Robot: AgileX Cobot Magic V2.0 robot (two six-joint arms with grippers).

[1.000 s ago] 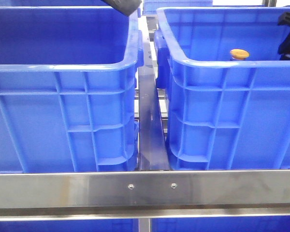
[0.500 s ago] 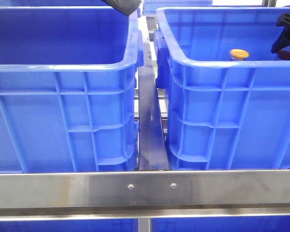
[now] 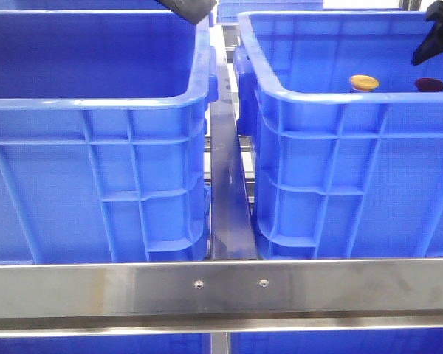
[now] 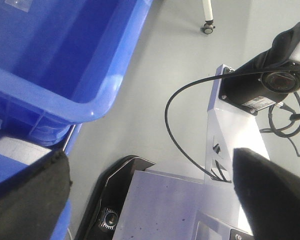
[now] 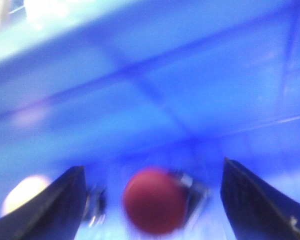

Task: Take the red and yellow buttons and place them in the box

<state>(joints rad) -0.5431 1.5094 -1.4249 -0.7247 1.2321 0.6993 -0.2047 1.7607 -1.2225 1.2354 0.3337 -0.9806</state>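
Observation:
The yellow button [image 3: 365,82] and the red button [image 3: 430,85] both lie inside the right blue box [image 3: 340,99], a little apart. My right gripper [image 3: 433,37] hangs above the red button at the box's far right. In the right wrist view, which is blurred, the red button [image 5: 154,200] sits below and between the spread fingers of the right gripper [image 5: 151,167], untouched; the yellow button [image 5: 22,197] shows off to one side. My left gripper [image 4: 151,155] is open and empty, held outside the crates over the floor.
A second, alike blue crate [image 3: 96,103] stands on the left, with a metal rail [image 3: 229,199] between the two. A steel frame bar [image 3: 221,287] runs across the front. A dark part of the left arm [image 3: 188,7] shows above the left crate's corner. The left wrist view shows a crate rim [image 4: 97,107], grey floor and the robot's base [image 4: 190,205].
My right gripper has risen and drawn back toward the upper right. The red button, hidden behind it before, now lies in plain sight in the right box.

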